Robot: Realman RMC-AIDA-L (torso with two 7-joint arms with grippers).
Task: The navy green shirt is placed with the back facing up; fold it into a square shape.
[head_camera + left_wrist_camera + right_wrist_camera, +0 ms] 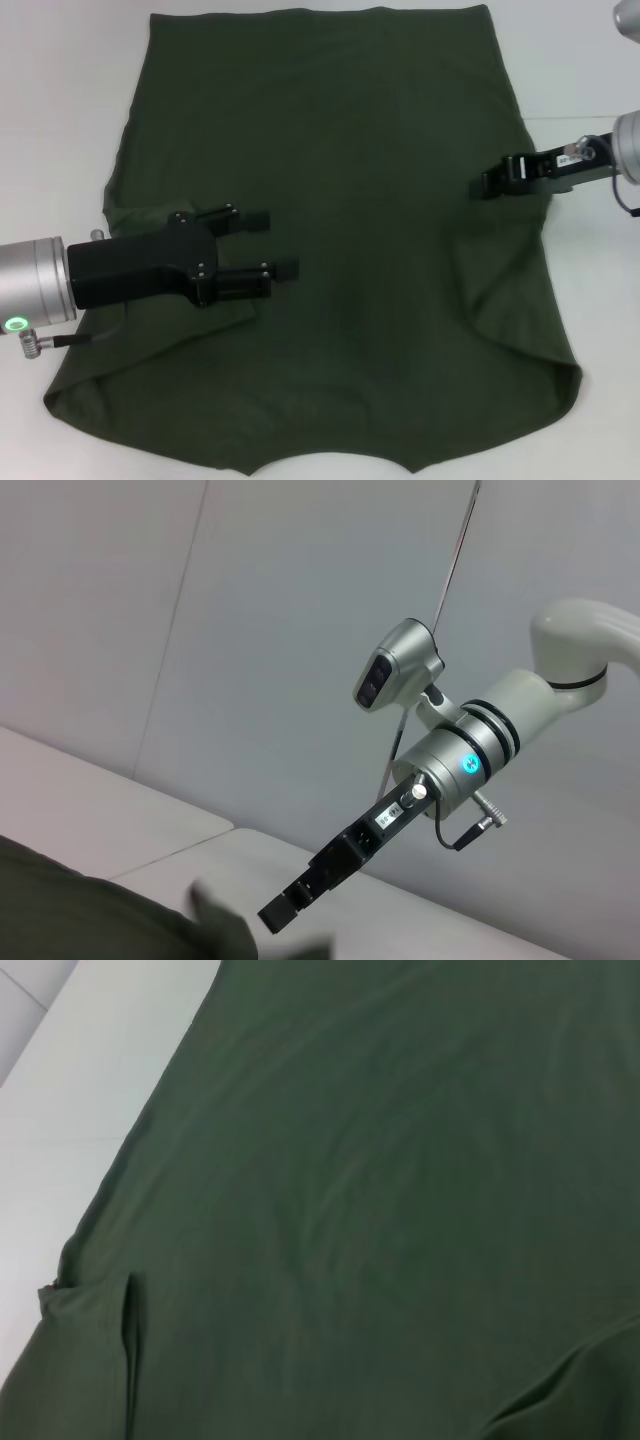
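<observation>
Shirt (pixel 340 230) is spread flat on worktop (pixel 60 90). L claw (pixel 270 243) is held spread over shirt's left part; R claw (pixel 492 183), at its right edge, looks pressed together. Both side edges should be pinched evenly w/o bunching.

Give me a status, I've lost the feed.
Left gripper open over shirt's left side. Right gripper at its right edge, holding nothing. Navy green shirt spread flat, plain side up, unfolded. Nothing in the way.
</observation>
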